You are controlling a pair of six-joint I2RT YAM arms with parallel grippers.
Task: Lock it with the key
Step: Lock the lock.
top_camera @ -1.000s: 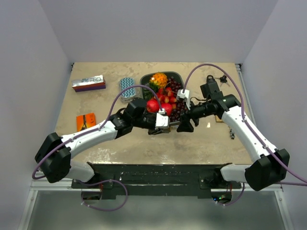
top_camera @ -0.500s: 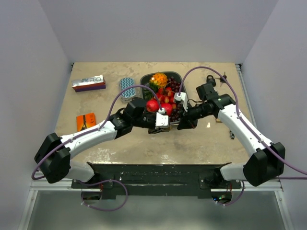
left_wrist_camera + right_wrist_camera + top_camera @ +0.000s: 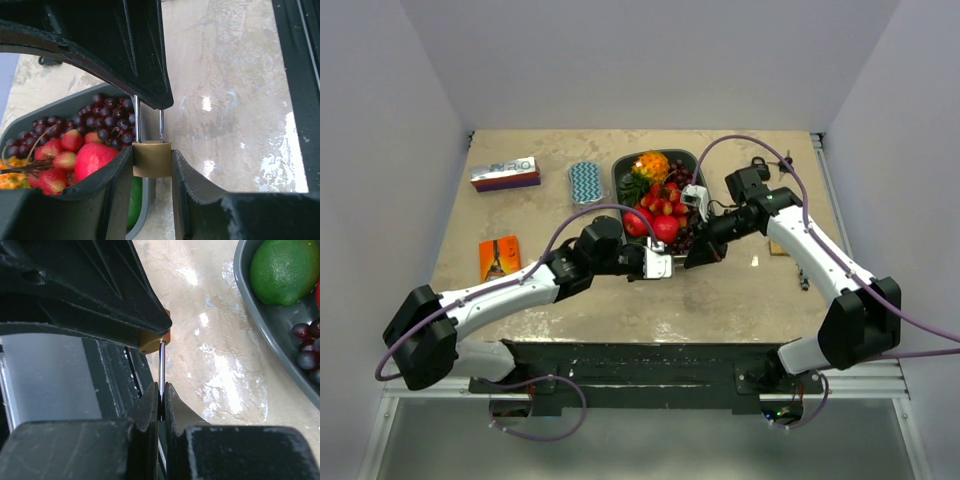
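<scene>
- Pale walls close in a beige, marbled surface (image 3: 740, 300), seen from above with both arm bases at its near edge.
- Left arm (image 3: 510, 290) and right arm (image 3: 820, 260) reach inward and meet just in front of the grey tray (image 3: 618, 172).
- Between them, a brass padlock (image 3: 151, 159) is held up off the surface, just beside the tray's near rim.
- Left jaws stand narrow and hold the padlock's body, with one finger (image 3: 110, 190) pressed against each flat side.
- A silver shackle (image 3: 161, 124) rises out of the body towards the right arm's black fingers (image 3: 125, 50).
- Right jaws are pinched tight on the shackle (image 3: 161, 365), and the fingers (image 3: 150, 410) almost touch each other around the thin rod.
- From the right wrist, only a corner of the padlock (image 3: 154, 340) shows under the left arm's dark finger.
- Whether the shackle's free leg is seated in the body cannot be told.
- Inside the tray lie dark grapes (image 3: 107, 117), strawberries (image 3: 67, 140), a big red fruit (image 3: 97, 157) and a lime (image 3: 285, 270).
- Well apart on the left lie a purple and silver box (image 3: 505, 173), a teal zigzag pouch (image 3: 584, 181) and an orange packet (image 3: 500, 256).
</scene>
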